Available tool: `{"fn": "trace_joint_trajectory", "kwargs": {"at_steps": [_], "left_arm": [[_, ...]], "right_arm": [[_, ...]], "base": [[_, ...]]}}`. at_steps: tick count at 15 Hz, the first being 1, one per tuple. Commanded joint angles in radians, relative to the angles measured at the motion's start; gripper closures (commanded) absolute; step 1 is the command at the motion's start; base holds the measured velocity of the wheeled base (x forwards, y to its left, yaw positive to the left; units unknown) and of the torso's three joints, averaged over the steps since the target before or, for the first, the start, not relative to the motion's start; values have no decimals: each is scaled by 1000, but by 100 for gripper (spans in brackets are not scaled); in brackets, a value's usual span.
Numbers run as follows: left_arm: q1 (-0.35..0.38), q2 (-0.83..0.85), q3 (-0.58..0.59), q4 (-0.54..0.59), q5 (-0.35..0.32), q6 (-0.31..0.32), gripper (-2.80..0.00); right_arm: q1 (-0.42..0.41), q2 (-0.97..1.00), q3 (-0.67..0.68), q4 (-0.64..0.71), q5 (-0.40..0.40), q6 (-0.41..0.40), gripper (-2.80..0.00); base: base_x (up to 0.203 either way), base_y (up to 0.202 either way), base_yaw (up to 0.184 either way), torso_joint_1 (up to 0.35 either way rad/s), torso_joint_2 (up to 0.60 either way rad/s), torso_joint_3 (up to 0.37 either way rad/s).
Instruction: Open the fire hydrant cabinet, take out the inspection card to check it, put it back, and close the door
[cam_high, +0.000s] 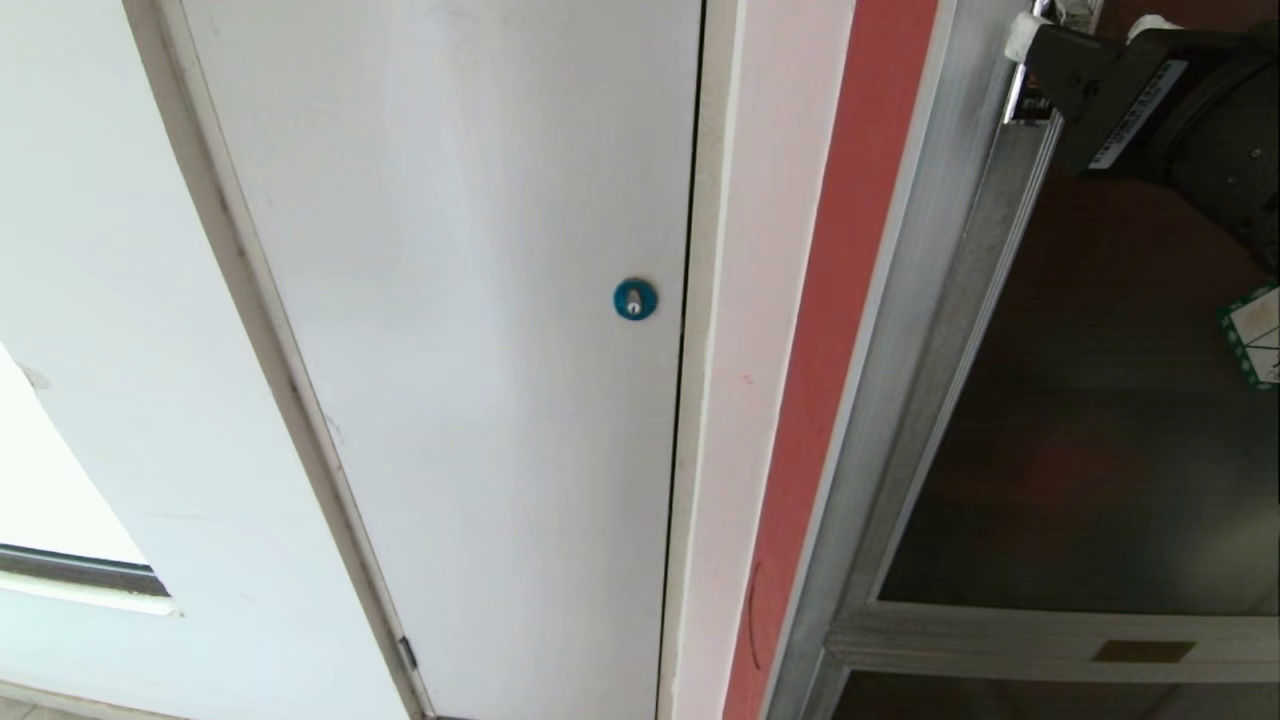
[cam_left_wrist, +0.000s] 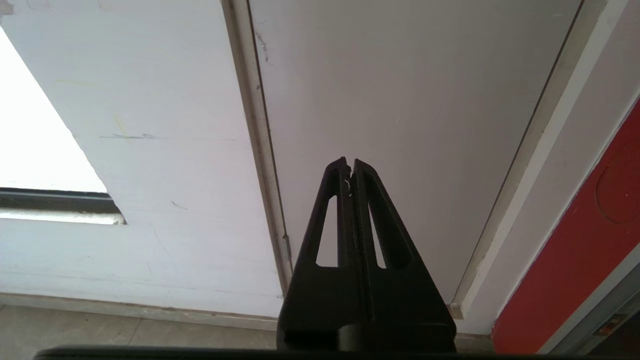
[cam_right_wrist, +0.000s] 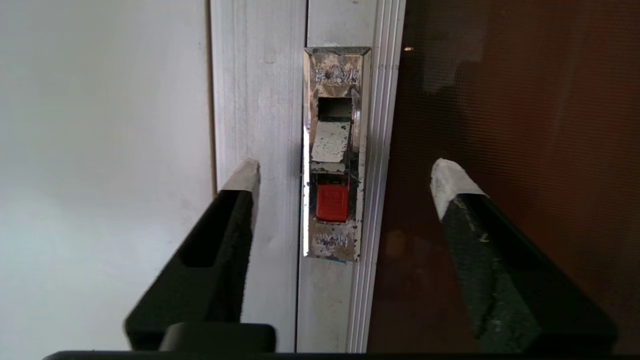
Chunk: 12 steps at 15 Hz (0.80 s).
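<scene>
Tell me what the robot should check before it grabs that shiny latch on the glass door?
1. Right gripper open: ok, its fingers stand wide apart.
2. Latch lined up: ok, it sits between the two fingers.
3. Gripper touching the latch: cannot tell, the tips look short of it.
4. Door shut: ok, its frame looks flush against the cabinet frame.
5. Left gripper out of the way: ok, shut and pointing at the white panel.
6. Inspection card: ok, a green-and-white one shows at the glass.

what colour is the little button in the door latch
Red, set in the worn silver latch; clearest in the right wrist view.
</scene>
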<state>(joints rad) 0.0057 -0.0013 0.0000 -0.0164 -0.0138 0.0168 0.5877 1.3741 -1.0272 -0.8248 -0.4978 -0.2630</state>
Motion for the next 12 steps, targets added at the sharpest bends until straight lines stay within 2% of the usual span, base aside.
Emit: {"fn": "trace_joint_trajectory", "kwargs": {"at_steps": [1,7,12], "left_arm": [[0,1,8,0,0,0,0],[0,0,6,0,0,0,0],[0,0,6,0,0,0,0]], "right_arm": [[-13,22,-13,-5,-5,-2,-280],[-29,72,-80,-5,-5,-4,-280],[-29,63,-44,-10,-22,-2,-280]], "base": [[0,0,0,0,0,0],[0,0,0,0,0,0],[0,0,0,0,0,0]]}}
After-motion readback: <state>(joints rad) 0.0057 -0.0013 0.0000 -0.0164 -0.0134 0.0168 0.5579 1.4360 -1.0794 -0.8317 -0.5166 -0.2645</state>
